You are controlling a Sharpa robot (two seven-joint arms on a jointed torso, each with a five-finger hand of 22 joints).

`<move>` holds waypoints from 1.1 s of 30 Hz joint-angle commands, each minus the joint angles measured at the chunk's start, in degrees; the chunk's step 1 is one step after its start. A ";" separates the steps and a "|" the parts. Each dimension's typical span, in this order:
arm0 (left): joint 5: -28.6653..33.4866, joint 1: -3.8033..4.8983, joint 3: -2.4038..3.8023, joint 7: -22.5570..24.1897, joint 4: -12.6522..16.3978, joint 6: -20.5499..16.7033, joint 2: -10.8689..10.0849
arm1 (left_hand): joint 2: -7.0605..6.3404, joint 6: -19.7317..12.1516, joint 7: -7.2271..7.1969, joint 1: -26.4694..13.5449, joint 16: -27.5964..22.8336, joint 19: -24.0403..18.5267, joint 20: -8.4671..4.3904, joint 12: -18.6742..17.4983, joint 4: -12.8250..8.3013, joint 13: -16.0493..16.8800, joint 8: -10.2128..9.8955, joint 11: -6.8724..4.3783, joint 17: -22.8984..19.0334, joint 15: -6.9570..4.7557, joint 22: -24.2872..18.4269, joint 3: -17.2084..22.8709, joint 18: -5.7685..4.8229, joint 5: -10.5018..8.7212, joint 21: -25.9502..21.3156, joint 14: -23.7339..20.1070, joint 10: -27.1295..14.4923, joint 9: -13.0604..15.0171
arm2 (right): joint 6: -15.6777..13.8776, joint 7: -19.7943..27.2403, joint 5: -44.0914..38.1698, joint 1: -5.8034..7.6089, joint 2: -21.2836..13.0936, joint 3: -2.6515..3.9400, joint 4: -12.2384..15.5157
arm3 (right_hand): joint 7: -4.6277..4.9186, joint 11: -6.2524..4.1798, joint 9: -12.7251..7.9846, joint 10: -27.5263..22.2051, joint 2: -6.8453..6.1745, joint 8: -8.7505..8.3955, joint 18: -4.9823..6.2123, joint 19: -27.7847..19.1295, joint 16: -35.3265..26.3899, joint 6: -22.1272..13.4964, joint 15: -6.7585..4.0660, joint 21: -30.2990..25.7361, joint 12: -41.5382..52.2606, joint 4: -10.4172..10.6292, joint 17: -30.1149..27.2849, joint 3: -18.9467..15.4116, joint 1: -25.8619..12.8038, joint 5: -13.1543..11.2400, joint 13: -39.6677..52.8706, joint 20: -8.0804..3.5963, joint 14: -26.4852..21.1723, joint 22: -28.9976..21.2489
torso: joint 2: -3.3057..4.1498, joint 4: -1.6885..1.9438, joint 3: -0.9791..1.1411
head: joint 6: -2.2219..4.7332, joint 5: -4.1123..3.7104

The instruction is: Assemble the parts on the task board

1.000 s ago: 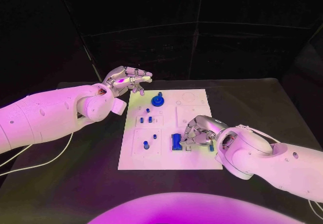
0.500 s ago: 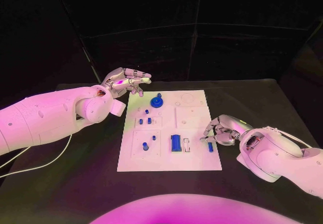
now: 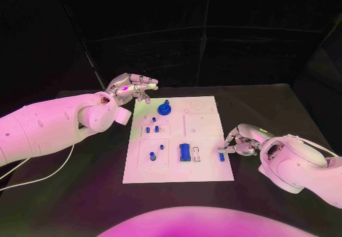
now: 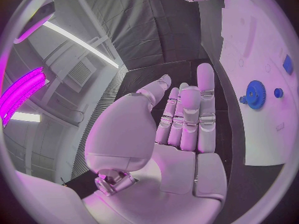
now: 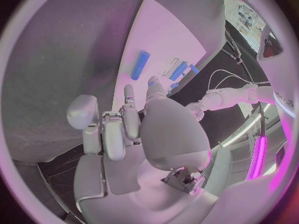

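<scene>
The white task board lies in the middle of the table. On it are a blue gear, a blue block, a short blue piece near the right edge and several small blue pegs. My right hand hovers at the board's right edge, just beside the short blue piece, with its fingers curled and nothing in them. In the right wrist view a blue cylinder lies on the board beyond the fingertips. My left hand is raised off the board's far left corner, fingers extended, empty. The gear lies past it.
Black table surrounds the board on every side. A white cable runs across the table at the left, under my left arm. Dark curtains close off the back.
My right hand has drawn back to the right, from over the blue block to the board's right edge. The block now stands uncovered. The left hand has barely moved.
</scene>
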 commanded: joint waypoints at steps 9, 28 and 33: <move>0.16 0.08 0.03 0.54 0.08 0.38 -0.03 | 0.63 -0.28 -0.01 -0.14 -0.27 -0.35 -0.01 0.19 -0.05 0.05 0.39 -0.06 -0.05 -0.03 -0.04 -0.32 0.35 -0.10 -0.03 -0.51 -0.42 -0.07 | 4.18 -2.19 -3.45 -0.04 0.93 -0.02 -0.75 | -0.15 -0.48 0.40 -0.06 -0.05 -0.50 -0.16 -0.13 -0.42 1.38 -0.03 -0.41 -0.31 0.58 8.03 -0.96 -0.69 0.10 -0.65 -0.07 4.62 -0.19 | 0.05 0.04 0.05 | -0.06 0.02; 0.16 0.07 0.02 0.42 -0.02 0.56 0.05 | 0.63 -0.28 -0.01 -0.14 -0.27 -0.35 -0.01 0.19 -0.05 0.05 0.39 -0.06 -0.05 -0.03 -0.04 -0.32 0.35 -0.10 -0.03 -0.51 -0.42 -0.07 | 8.83 -2.21 -4.78 -0.26 3.20 -0.05 -1.63 | -0.97 -1.24 2.16 0.10 0.36 -0.59 -0.17 -0.12 -0.46 3.29 -0.70 -0.54 -0.39 -1.91 8.04 -0.70 3.90 0.69 -0.45 -0.70 4.63 -0.18 | 0.07 0.11 0.00 | -0.13 -0.14; 0.16 0.07 0.01 0.39 -0.06 0.60 0.06 | 0.63 -0.28 -0.01 -0.14 -0.27 -0.35 -0.01 0.19 -0.05 0.05 0.39 -0.06 -0.05 -0.03 -0.04 -0.32 0.35 -0.10 -0.03 -0.51 -0.42 -0.07 | 11.28 -2.31 -6.97 -0.38 3.80 -0.07 -2.05 | -1.00 -1.29 2.57 -0.03 0.60 -0.99 -0.16 -0.23 -0.54 3.25 -0.76 -0.71 -0.63 -3.30 7.91 -0.22 5.88 0.23 -0.54 -0.78 4.60 -0.37 | 0.09 0.11 -0.01 | -0.21 -0.11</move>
